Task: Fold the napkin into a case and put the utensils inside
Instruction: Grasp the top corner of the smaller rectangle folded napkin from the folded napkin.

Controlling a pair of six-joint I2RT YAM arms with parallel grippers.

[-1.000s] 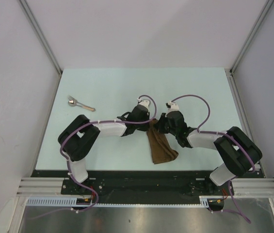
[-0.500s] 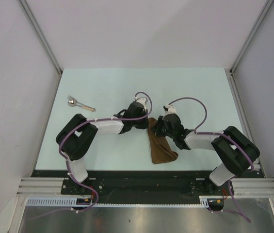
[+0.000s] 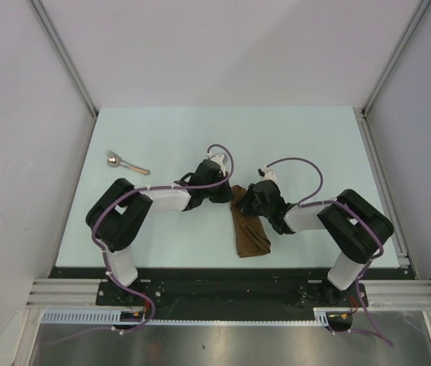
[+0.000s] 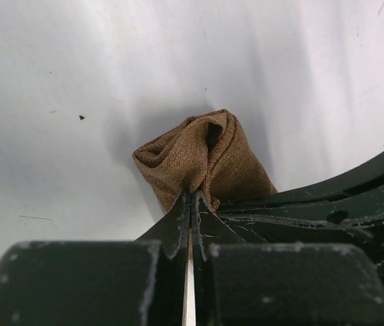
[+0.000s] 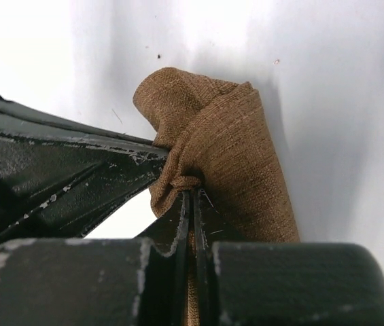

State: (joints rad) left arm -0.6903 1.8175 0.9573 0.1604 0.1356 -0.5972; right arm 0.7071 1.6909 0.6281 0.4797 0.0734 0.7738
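your left arm (image 3: 168,200) and right arm (image 3: 303,219) share white links, bulky black joint housings and looping purple cables (image 3: 299,160); the left gripper (image 4: 190,198) and right gripper (image 5: 193,195) are black, with pale scuffed edges.

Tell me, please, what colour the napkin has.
The napkin is plain brown with a woven texture; the right wrist view shows it best.

Table (image 3: 299,137), top view:
- Napkin (image 3: 249,233) is laid at lower centre of frame, lengthwise toward bottom edge.
- Its upper end is pinched by left gripper (image 3: 229,192) from frame left & right gripper (image 3: 243,202) from frame right.
- Utensils (image 3: 123,162) are placed at upper left, well apart from napkin.
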